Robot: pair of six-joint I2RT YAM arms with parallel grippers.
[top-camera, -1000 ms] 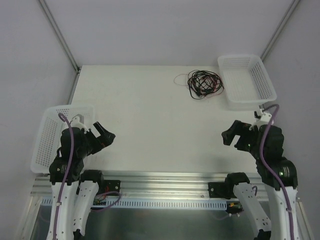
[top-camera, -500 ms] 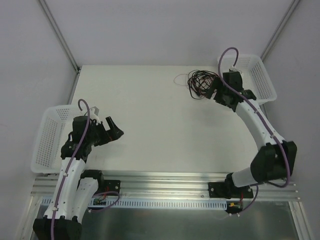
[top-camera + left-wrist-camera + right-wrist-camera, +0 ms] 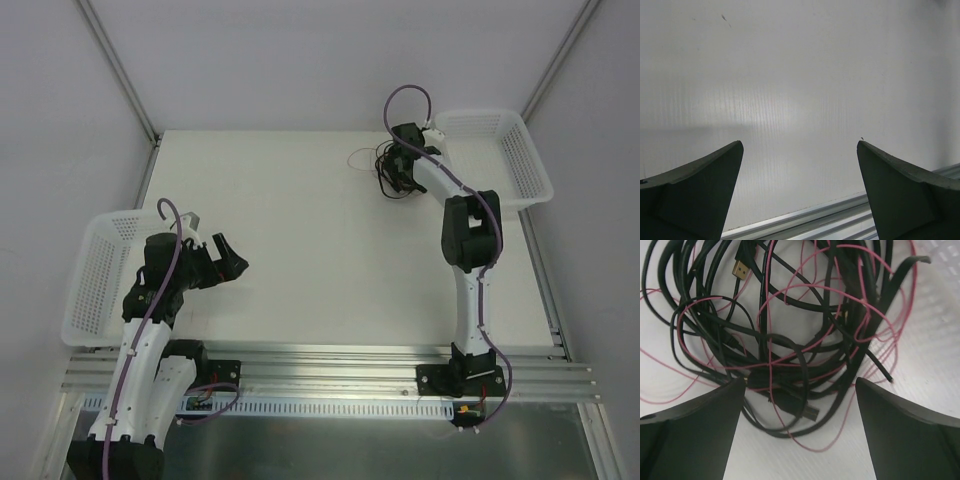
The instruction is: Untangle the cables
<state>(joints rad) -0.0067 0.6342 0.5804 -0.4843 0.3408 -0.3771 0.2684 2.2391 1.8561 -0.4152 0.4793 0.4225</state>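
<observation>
Right gripper [image 3: 800,382] gapes over the cables [image 3: 790,402] — on the table [image 3: 300,250] beside the white basket [image 3: 530,165]; left gripper [image 3: 799,145] gapes too.

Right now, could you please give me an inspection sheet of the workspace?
Surface: white table, no damage seen.
Job's things: cables, several black and one thin red, tangled in one heap at the far right.
Clutter: left basket at the left edge; right basket at the far right corner, beside the heap.
Grippers: left gripper open over bare table; right gripper open, low over the heap, gripping nothing.
Cables: purple arm cables loop above each arm.
Surroundings: white walls; metal rail at the near edge.
</observation>
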